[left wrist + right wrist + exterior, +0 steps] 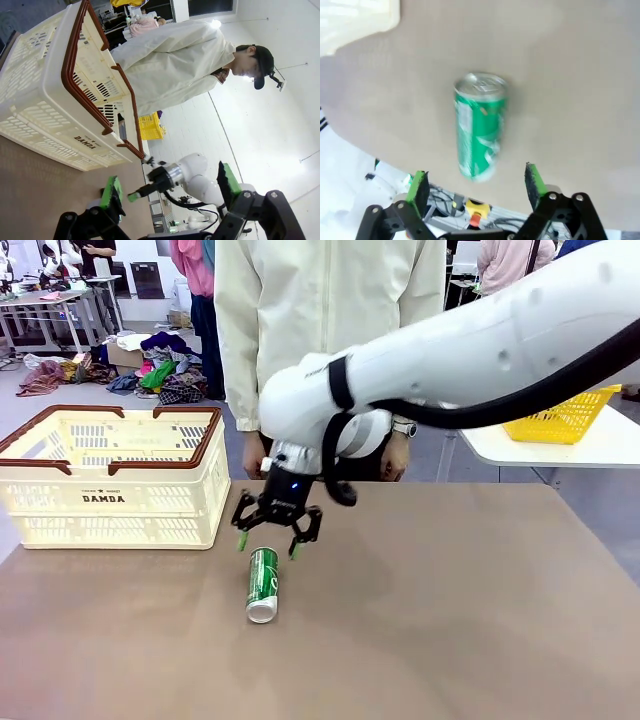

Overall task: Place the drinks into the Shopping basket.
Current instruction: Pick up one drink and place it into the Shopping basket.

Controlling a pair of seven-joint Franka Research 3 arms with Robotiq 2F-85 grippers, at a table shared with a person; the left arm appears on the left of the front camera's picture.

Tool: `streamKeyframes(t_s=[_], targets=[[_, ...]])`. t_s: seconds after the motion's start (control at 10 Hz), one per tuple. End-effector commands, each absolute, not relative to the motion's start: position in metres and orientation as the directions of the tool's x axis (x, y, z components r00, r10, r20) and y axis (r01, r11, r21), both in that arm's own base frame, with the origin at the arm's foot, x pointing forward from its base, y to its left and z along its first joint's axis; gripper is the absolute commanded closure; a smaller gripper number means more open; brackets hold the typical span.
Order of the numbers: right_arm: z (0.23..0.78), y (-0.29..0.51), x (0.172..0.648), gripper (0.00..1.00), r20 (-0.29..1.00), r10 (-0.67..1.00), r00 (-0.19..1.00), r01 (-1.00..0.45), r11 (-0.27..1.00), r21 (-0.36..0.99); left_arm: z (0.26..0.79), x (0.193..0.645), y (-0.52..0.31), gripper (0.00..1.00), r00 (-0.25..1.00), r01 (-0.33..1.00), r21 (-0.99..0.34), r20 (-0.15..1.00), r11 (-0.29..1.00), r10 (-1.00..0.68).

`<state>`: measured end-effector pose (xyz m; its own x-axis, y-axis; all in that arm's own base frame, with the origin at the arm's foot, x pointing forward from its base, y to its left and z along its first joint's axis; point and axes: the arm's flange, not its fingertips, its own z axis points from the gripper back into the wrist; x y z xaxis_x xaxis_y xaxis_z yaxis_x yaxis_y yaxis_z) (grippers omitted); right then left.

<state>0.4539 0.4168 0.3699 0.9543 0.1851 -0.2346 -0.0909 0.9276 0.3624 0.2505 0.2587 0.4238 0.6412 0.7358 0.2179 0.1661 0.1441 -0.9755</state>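
A green can (pixel 263 583) with white lettering lies on its side on the brown table, near the middle. My right gripper (pixel 268 543) hangs open just above the can's far end, its green pads on either side. In the right wrist view the green can (pixel 480 127) lies ahead between the open fingers of the right gripper (pixel 476 181), silver top pointing away. The cream Shopping basket (pixel 110 515) with its brown rim stands at the table's far left. My left gripper (pixel 170 189) is open and holds nothing, with the Shopping basket (pixel 50 115) before it. The blue can is out of view.
A person (pixel 330 320) in a pale coat stands at the table's far edge, hands low behind my right arm. A yellow mesh basket (pixel 565 420) sits on a white side table (pixel 600 445) at the right. Bare tabletop spreads to the right of the can.
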Motion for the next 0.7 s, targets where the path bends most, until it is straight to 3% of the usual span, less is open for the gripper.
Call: streamKeyframes(t_s=[0.0,0.2,0.4,0.6], targets=[[0.424,0.307,0.408,0.00,-0.243,0.211,0.947,-0.110,0.922,0.372,0.426,0.248,0.259,0.00,0.651,0.164,-0.977,0.211,0.137,0.729],[0.464,0.182,0.355,0.00,-0.161,0.378,0.912,-0.228,0.792,0.566,0.426,0.248,0.259,0.00,0.651,0.164,-0.977,0.211,0.137,0.729],[0.470,0.072,0.305,0.00,-0.029,0.347,0.937,-0.229,0.675,0.701,0.426,0.248,0.259,0.00,0.651,0.164,-0.977,0.211,0.137,0.729],[0.448,-0.016,0.254,0.00,0.083,0.151,0.985,-0.154,0.550,0.821,0.426,0.248,0.259,0.00,0.651,0.164,-0.977,0.211,0.137,0.729]])
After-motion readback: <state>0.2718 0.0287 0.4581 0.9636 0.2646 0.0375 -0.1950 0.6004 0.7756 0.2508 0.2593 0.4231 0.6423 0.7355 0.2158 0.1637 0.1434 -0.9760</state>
